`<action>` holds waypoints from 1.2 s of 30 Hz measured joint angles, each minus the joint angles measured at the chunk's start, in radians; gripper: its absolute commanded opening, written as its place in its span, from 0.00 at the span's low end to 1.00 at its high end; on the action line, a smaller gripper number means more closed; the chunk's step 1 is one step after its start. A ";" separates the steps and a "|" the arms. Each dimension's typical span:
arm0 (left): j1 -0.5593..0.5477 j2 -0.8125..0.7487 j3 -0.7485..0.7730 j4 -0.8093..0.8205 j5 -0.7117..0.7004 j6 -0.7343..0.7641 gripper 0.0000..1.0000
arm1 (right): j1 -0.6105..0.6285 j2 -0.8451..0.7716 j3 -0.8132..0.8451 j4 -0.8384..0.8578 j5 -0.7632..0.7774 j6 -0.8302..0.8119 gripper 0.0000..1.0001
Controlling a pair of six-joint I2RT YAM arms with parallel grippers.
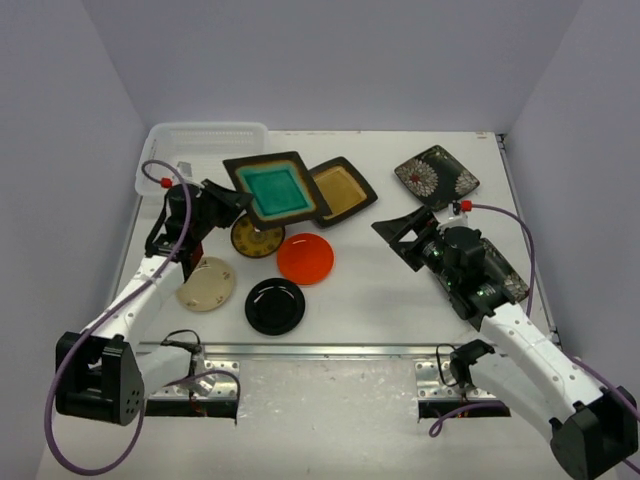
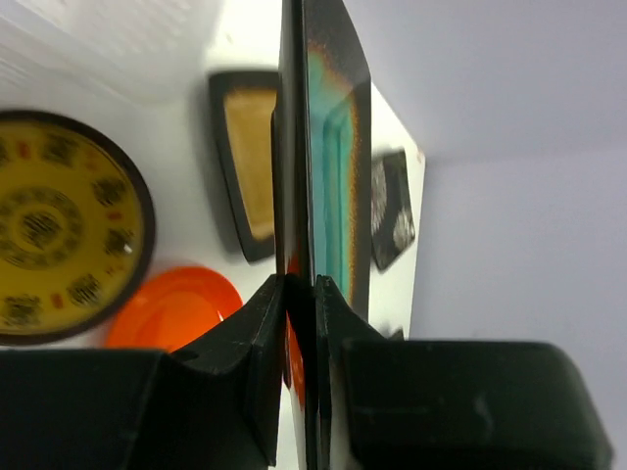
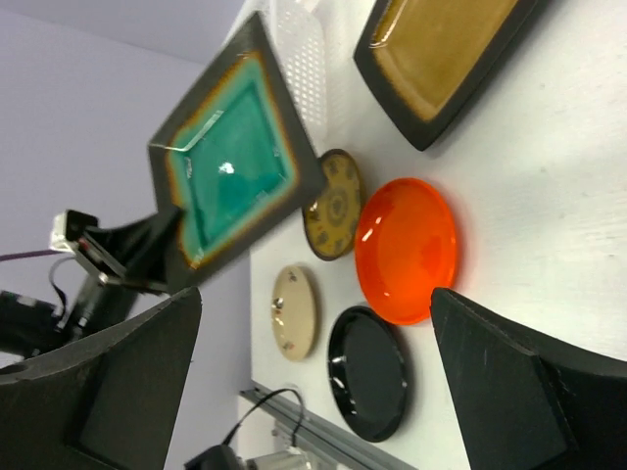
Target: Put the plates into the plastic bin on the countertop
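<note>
the left arm reaches forward from its base with the elbow bent. its wrist is raised near the white translucent lattice-sided plastic bin [image 1: 200, 148] at the far left of the white matte bench [image 1: 380, 290]. the left end effector [image 1: 236, 199] is clamped tight on the middle of one side of the square teal glazed plate with a dark rim [image 1: 275, 190]. in the left wrist view both black fingers [image 2: 250, 338] pinch the plate's thin edge. the plate is held off the bench, just beside the bin. in the top view it overlaps the square amber plate with a dark rim [image 1: 343, 190] and the round yellow-patterned plate [image 1: 255, 240].

the right arm angles in from the right, its wrist raised over a square black plate with white flowers [image 1: 515, 285]. the right end effector [image 1: 402, 236] is spread wide with nothing between its fingers.

lying flat on the bench are a glossy round orange plate [image 1: 305, 258], a glossy round black plate [image 1: 275, 306], a matte round cream plate [image 1: 206, 284] and a second square black flowered plate [image 1: 436, 177] toward the far right. a metal rail [image 1: 330, 351] runs along the near edge.
</note>
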 measured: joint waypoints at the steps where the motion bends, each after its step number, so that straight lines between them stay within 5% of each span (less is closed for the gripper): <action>1: 0.044 0.007 0.009 -0.006 0.008 -0.001 0.00 | -0.005 0.000 0.002 -0.013 -0.005 -0.018 0.99; 13: 0.508 0.304 0.415 -0.065 0.247 0.026 0.00 | -0.052 0.009 0.034 -0.155 -0.028 -0.253 0.99; 24: 0.573 0.973 1.408 -0.656 0.288 0.440 0.00 | -0.058 0.068 0.130 -0.243 -0.156 -0.550 0.99; 36: 0.577 1.057 1.454 -0.862 0.367 0.696 0.00 | -0.058 0.082 0.154 -0.324 -0.213 -0.693 0.99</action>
